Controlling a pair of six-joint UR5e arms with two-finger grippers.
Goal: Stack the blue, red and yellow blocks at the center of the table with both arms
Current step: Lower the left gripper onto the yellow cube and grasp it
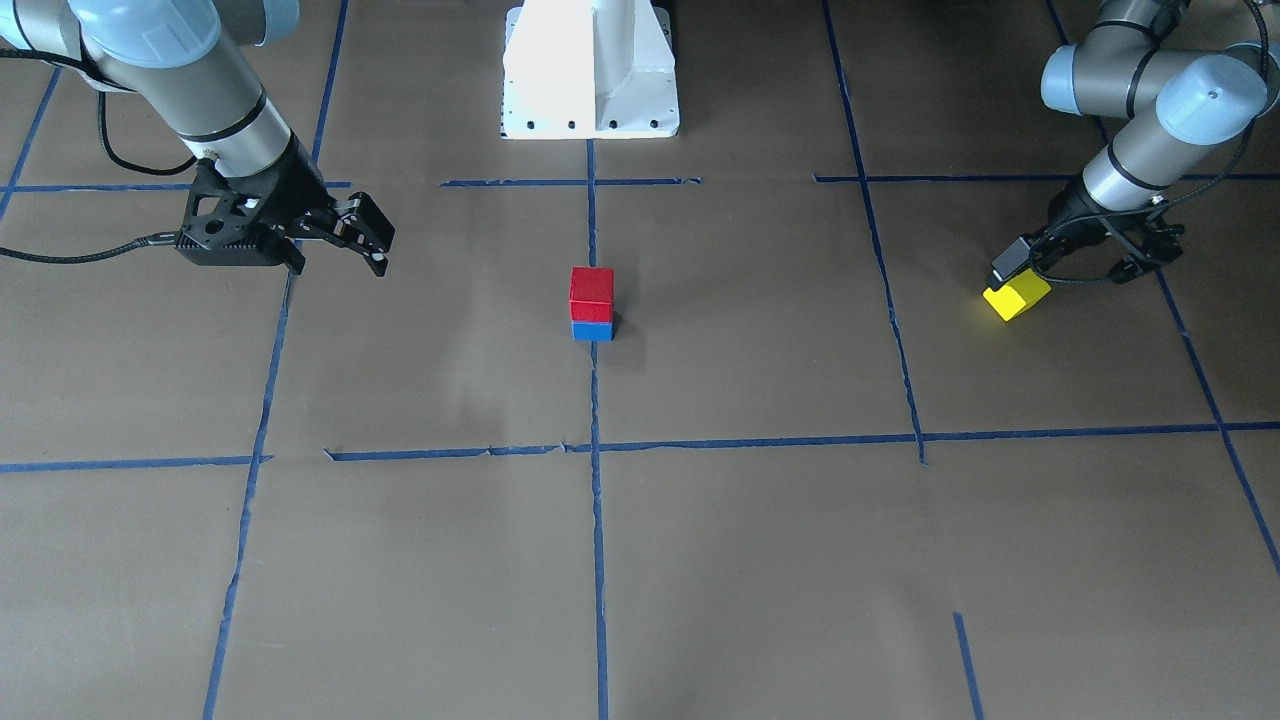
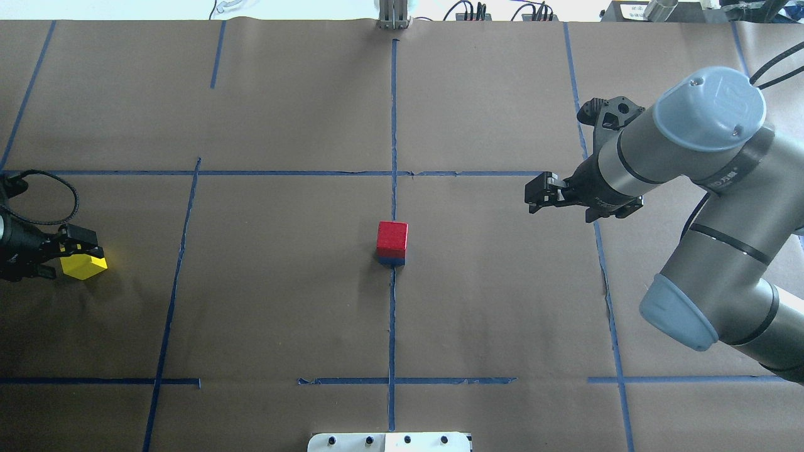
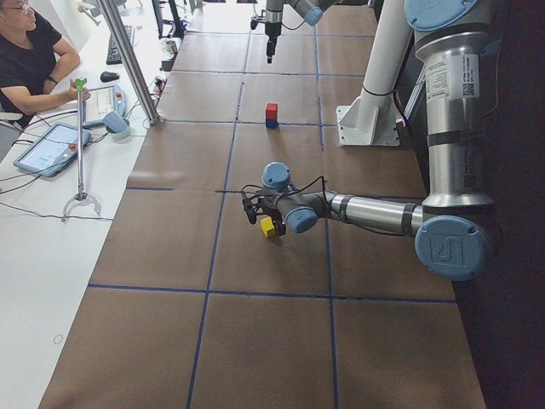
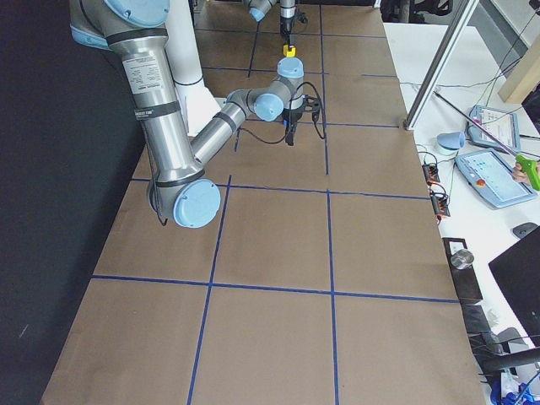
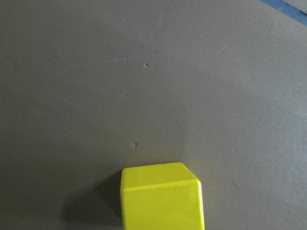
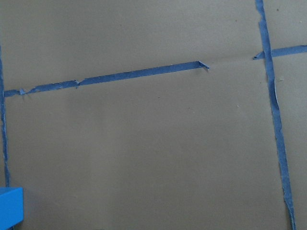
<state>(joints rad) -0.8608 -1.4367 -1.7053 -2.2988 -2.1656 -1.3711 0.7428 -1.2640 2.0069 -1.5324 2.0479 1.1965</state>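
A red block (image 1: 591, 293) sits on a blue block (image 1: 592, 331) at the table's center; the stack also shows in the overhead view (image 2: 392, 238). A yellow block (image 1: 1017, 297) rests on the table far to my left and shows in the overhead view (image 2: 83, 266) and low in the left wrist view (image 5: 160, 196). My left gripper (image 1: 1045, 272) is right at the yellow block, jaws apart, and I cannot tell if it touches it. My right gripper (image 1: 368, 240) is open and empty, raised off to the right of the stack (image 2: 539, 196). A corner of the blue block (image 6: 10, 206) shows in the right wrist view.
The table is covered in brown paper with a grid of blue tape lines (image 1: 594, 440). The white robot base (image 1: 590, 70) stands at the table's robot side. An operator (image 3: 30, 60) sits at a side desk beyond the far edge.
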